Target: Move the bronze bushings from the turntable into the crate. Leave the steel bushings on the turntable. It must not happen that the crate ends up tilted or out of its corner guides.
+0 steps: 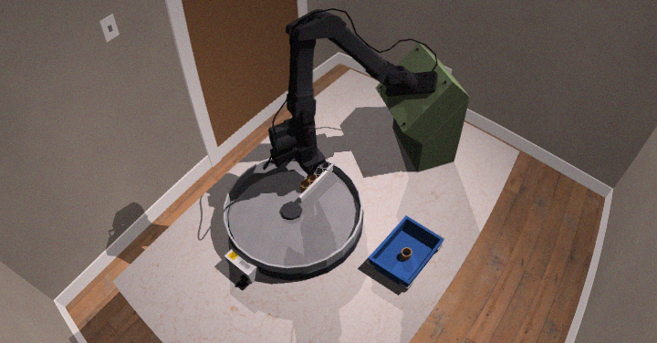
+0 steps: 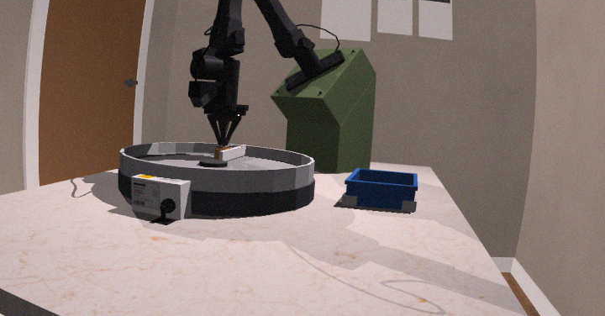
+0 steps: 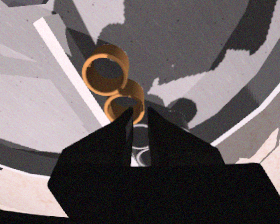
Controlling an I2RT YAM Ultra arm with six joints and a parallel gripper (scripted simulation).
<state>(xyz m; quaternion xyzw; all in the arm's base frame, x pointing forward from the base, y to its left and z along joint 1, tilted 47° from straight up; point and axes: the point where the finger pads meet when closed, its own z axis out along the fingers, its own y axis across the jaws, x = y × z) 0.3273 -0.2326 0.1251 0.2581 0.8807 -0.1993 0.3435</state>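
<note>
My gripper [image 1: 315,173] [image 2: 223,144] [image 3: 140,114] points down over the turntable [image 1: 257,244] [image 2: 254,180] [image 3: 156,40]. Its fingers are a narrow gap apart, with nothing visible between them. One bronze bushing [image 1: 305,185] [image 3: 122,57] stands beside the white bar [image 1: 317,181] [image 2: 234,153] [image 3: 68,65]. A second bronze bushing [image 1: 313,178] [image 3: 138,92] touches it, close by the fingertips and partly hidden by them. Steel bushings [image 1: 324,165] [image 3: 140,147] lie further out along the bar, partly hidden by the gripper. The blue crate [image 1: 391,246] [image 2: 372,192] holds one bronze bushing [image 1: 407,251].
The turntable has a raised rim and a dark centre hub [image 1: 290,210] [image 2: 213,162]. A white box [image 1: 241,263] [image 2: 156,195] with a black knob sits at its front left. The arm stands on a green pedestal [image 1: 434,129] [image 2: 355,123] behind the crate.
</note>
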